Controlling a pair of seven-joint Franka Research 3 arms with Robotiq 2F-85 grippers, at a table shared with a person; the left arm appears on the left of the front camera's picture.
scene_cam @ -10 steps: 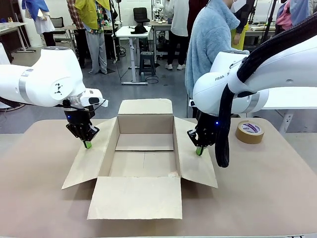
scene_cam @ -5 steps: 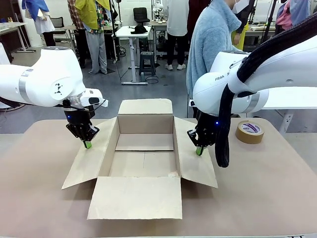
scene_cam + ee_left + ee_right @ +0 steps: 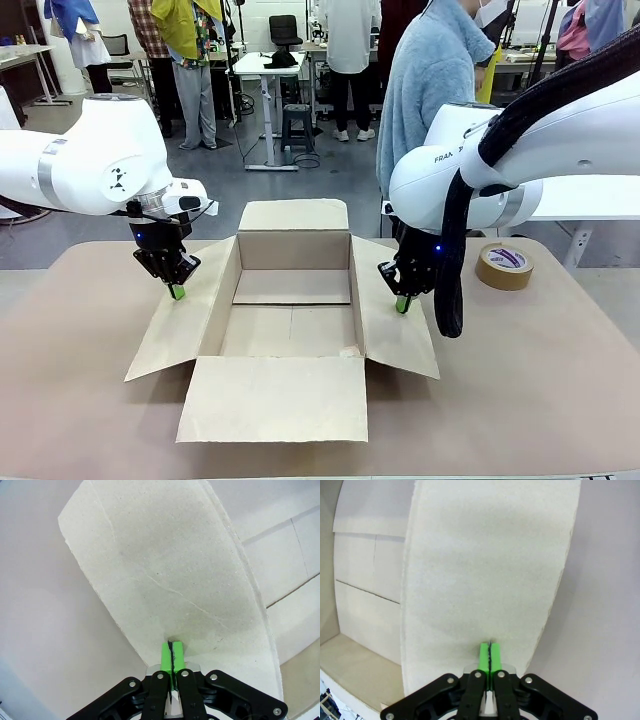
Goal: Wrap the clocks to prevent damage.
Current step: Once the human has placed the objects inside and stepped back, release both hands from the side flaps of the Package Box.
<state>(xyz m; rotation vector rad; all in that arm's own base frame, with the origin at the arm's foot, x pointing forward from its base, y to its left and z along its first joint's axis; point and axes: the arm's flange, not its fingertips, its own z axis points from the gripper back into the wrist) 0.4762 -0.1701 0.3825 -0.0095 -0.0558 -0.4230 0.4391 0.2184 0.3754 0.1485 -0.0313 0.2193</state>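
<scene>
Open cardboard box (image 3: 290,330) at mid-table (image 3: 520,400), upright, four flaps splayed outward: near flap sticking out above the surface, side flaps sloping down, far flap raised.

One open cardboard box (image 3: 293,250) sat on one table (image 3: 540,400). The box had four open flaps (image 3: 275,398): one far, one near, one on its left and one on its right. Two white robot arms (image 3: 90,160) stood by, one on each side of the box, each ending in one gripper: the left gripper (image 3: 177,291) at the box's left flap, the right gripper (image 3: 401,304) at its right flap. One brown tape roll (image 3: 504,266) lay to the right of the box. One person (image 3: 430,90) in a light blue top stood beyond the box's far side.
</scene>
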